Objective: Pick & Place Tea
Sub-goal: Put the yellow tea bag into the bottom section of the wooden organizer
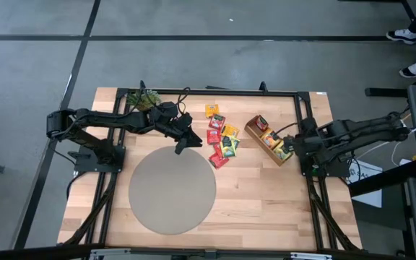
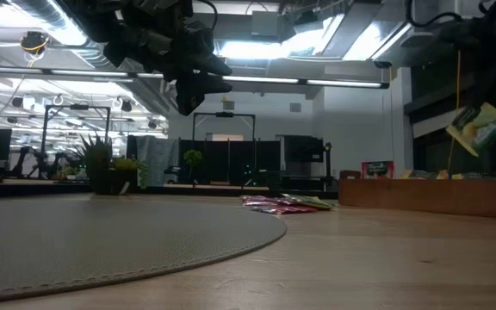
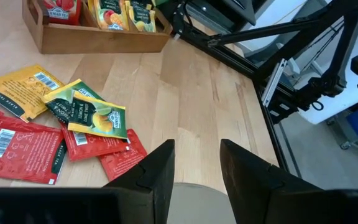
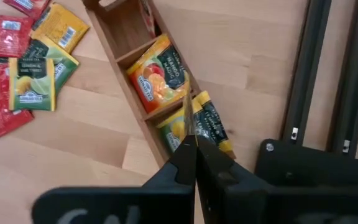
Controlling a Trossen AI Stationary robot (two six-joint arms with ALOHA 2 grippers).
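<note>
Wide grey floor all round, dark seams crossing it, and in the middle sits the light wooden table point(image 1: 266, 195) inside its black frame. From table height the room opens up behind: ceiling strip lights, dark partitions, racks far back. A person's shoes point(image 1: 415, 52) show at the far right edge of the floor.

On the table, the big round grey mat point(image 1: 172, 189) takes the near-left area. Over its far edge hangs the left gripper point(image 1: 180, 148), fingers parted with nothing between them, held clear of the surface. Behind that arm stands a small potted plant point(image 1: 144, 97) at the table's far side.

Right of the mat, the long wooden tray point(image 1: 269, 141) lies at an angle, sachets standing in its compartments. The right gripper point(image 1: 289, 153) is above the tray's near end, clamped tight on a green and yellow sachet point(image 4: 188, 115) seen edge-on; it looks lifted just above the end compartment, though whether it touches what's below is hard to judge.

Between mat and tray lie the loose tea sachets point(image 1: 221, 144), red, yellow and green, overlapping flat on the wood
</note>
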